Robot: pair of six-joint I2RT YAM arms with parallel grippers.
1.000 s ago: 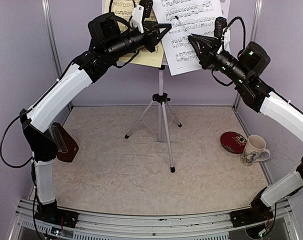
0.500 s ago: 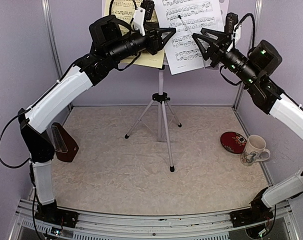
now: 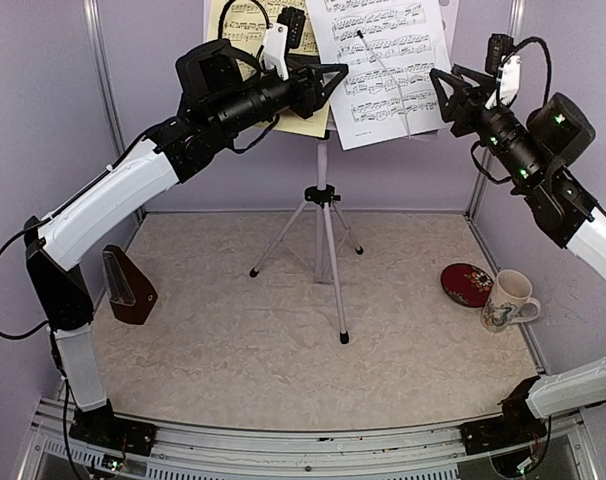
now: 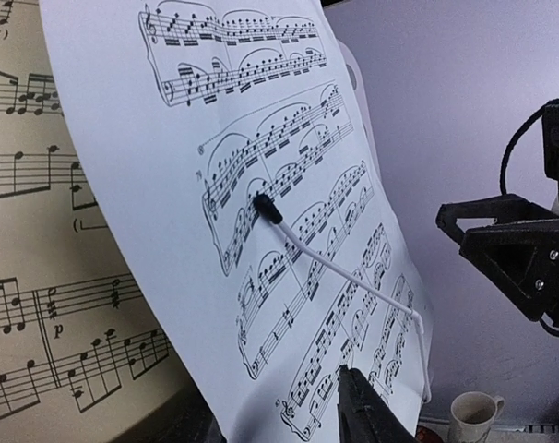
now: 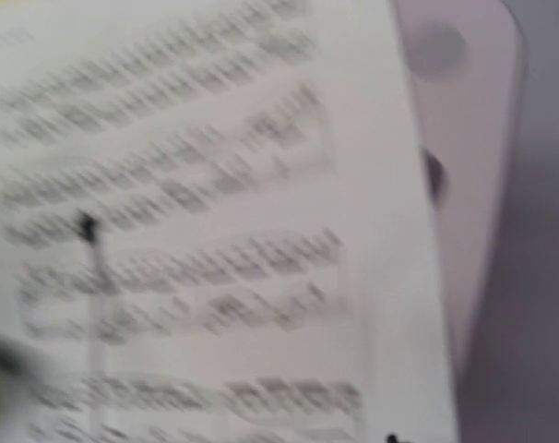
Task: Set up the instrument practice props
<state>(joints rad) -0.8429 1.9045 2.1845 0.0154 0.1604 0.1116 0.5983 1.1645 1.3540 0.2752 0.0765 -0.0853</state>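
Both jaws had just released: left gripper [image 3: 332, 84] and retreating right gripper [image 3: 442, 92] sat part-open and empty, white sheet [image 3: 383, 50] and yellow sheet [image 3: 233, 20] left resting on the music stand [image 3: 323, 170], so the metronome [image 3: 129, 290] was probably next.

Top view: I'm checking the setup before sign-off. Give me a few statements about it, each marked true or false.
The white sheet sits on the stand. True.
The metronome is on the stand's desk. False: the metronome stands on the table, at the left.
The right gripper clamps the white sheet. False: the right gripper is open, clear of it.
The mug stands beside the red dish. True.
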